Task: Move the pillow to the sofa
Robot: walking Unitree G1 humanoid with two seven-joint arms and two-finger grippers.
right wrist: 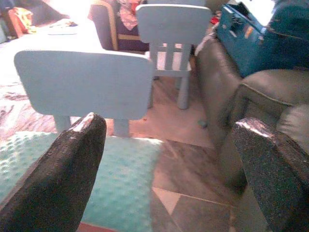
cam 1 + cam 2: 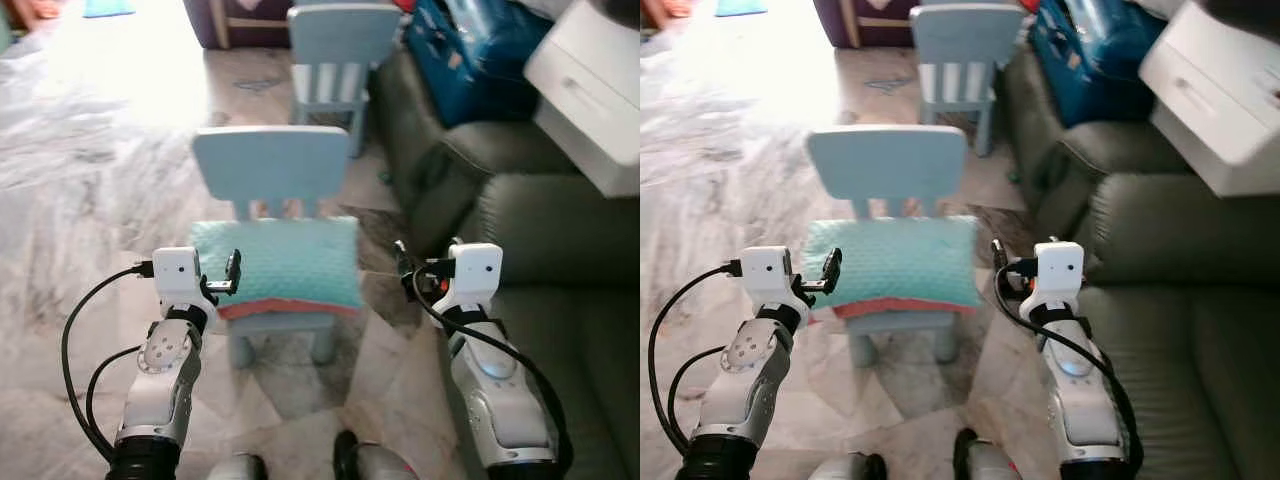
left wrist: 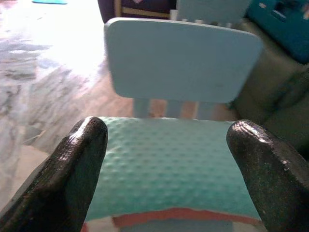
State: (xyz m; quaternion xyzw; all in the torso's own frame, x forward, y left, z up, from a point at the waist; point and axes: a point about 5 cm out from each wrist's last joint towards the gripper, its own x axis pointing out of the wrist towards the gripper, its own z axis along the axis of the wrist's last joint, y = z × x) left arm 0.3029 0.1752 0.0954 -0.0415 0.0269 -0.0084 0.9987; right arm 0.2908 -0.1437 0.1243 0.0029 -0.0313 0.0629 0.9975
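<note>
A teal dimpled pillow (image 2: 282,262) with an orange underside lies on the seat of a small light-blue chair (image 2: 270,165) straight ahead. My left gripper (image 2: 232,272) is open at the pillow's left edge, level with it, and in the left wrist view its fingers (image 3: 72,174) frame the pillow (image 3: 169,164). My right gripper (image 2: 404,266) is open just right of the pillow, between chair and sofa. The right wrist view has the pillow's corner (image 1: 120,188) beside one finger. The dark grey-green sofa (image 2: 560,270) runs along the right.
A second light-blue chair (image 2: 338,50) stands behind the first. A blue bag (image 2: 470,55) rests on the sofa's far end, and a white drawer unit (image 2: 590,85) juts in at the upper right. Marble floor (image 2: 80,200) spreads out on the left.
</note>
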